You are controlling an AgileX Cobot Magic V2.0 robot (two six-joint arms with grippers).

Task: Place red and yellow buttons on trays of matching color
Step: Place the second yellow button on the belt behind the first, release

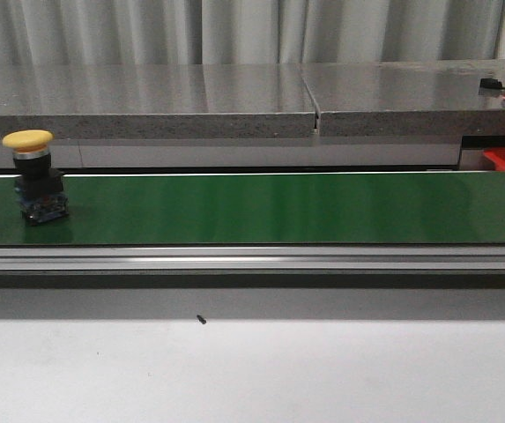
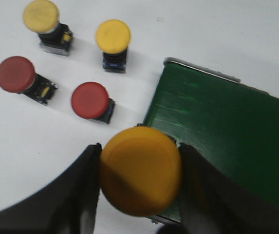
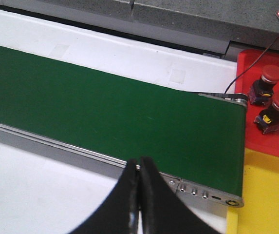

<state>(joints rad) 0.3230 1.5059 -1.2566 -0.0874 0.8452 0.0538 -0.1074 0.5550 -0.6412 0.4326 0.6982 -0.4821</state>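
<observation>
Front view: a green belt (image 1: 270, 207) runs across the frame above a white desk (image 1: 252, 370). One yellow button (image 1: 33, 174) is held upright by the left end effector over the belt at the far 9 o'clock end, its cap on top and its dark body below. A small dark speck (image 1: 201, 320) lies on the desk near the belt's front rail. Neither arm shows in this view.

Left wrist view: the left end effector (image 2: 140, 187) is closed narrowly on a yellow button's cap (image 2: 140, 176), with a black finger (image 2: 83, 190) pressed against each side of the cap. The cap sits over the end edge of the belt (image 2: 227, 136). On the desk beyond it stand four loose buttons, apart from one another: two yellow (image 2: 41, 17) (image 2: 113, 37) farther off and two red (image 2: 15, 74) (image 2: 90, 100) nearer. The far yellow one is blurred.

Right wrist view: the right end effector (image 3: 139, 195) is fully closed on nothing, its fingertips touching, above the belt's front rail (image 3: 81, 153). At the belt's 3 o'clock end lies a red tray (image 3: 275, 141) holding two red buttons (image 3: 265, 84) (image 3: 276, 111), standing close together. A yellow tray (image 3: 268, 195) adjoins the red tray on its near side; no button is visible on the part shown. A thin cable (image 3: 256, 58) runs from above the red tray to the belt's end.
</observation>
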